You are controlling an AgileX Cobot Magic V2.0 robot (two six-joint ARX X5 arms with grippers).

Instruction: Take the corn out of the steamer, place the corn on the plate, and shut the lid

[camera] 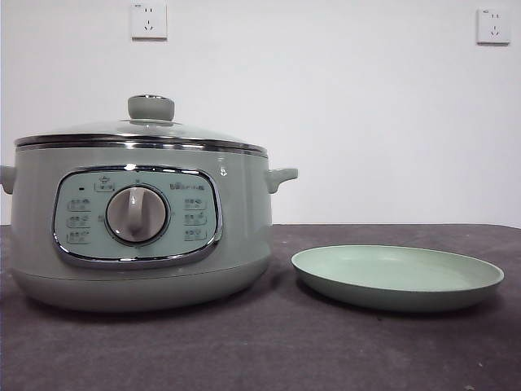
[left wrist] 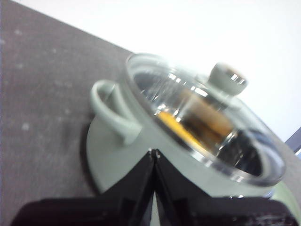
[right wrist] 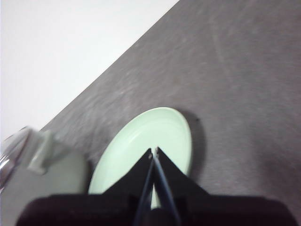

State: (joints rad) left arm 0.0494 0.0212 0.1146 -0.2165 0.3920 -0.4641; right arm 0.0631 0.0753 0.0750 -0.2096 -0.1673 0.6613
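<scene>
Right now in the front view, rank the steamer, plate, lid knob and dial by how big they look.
1. Steamer, largest by far.
2. Plate, narrower and much lower.
3. Dial.
4. Lid knob, slightly smaller than the dial; it sits farther back, so that gap is unsure.

lid (camera: pixel 142 130) on steamer (camera: pixel 138 236), plate (camera: pixel 397 277) right of it

A plain white wall (camera: pixel 326 106) fills the back of the scene, evenly lit with no strong shadows. Two white power sockets sit high on it: one socket (camera: pixel 148 19) toward the left and a second socket (camera: pixel 493 26) near the right edge. Below, a dark grey table top (camera: pixel 269 350) with a faintly speckled, cloth-like surface runs straight across, meeting the wall in a level line.
</scene>
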